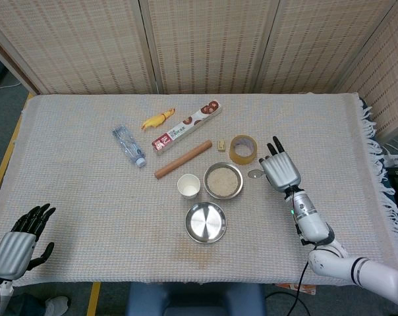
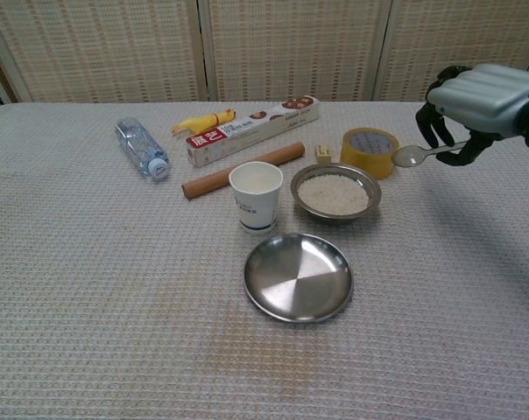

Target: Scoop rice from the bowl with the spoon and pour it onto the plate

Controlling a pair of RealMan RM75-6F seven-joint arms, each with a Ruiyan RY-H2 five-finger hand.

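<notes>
A steel bowl of rice (image 1: 223, 180) (image 2: 335, 192) stands mid-table, with the bare steel plate (image 1: 205, 222) (image 2: 298, 276) just in front of it. My right hand (image 1: 281, 170) (image 2: 480, 94) holds the spoon (image 1: 255, 174) (image 2: 412, 156) by its handle, raised above the cloth. The spoon's bowl points left and hovers to the right of the rice bowl, near the tape roll. My left hand (image 1: 16, 242) rests open at the near left corner, far from everything.
A paper cup (image 2: 256, 196) stands left of the rice bowl. Behind are a wooden rolling pin (image 2: 242, 171), a long box (image 2: 251, 130), a water bottle (image 2: 141, 148), a yellow toy (image 2: 203, 122), a small block (image 2: 323, 153) and a tape roll (image 2: 370, 151).
</notes>
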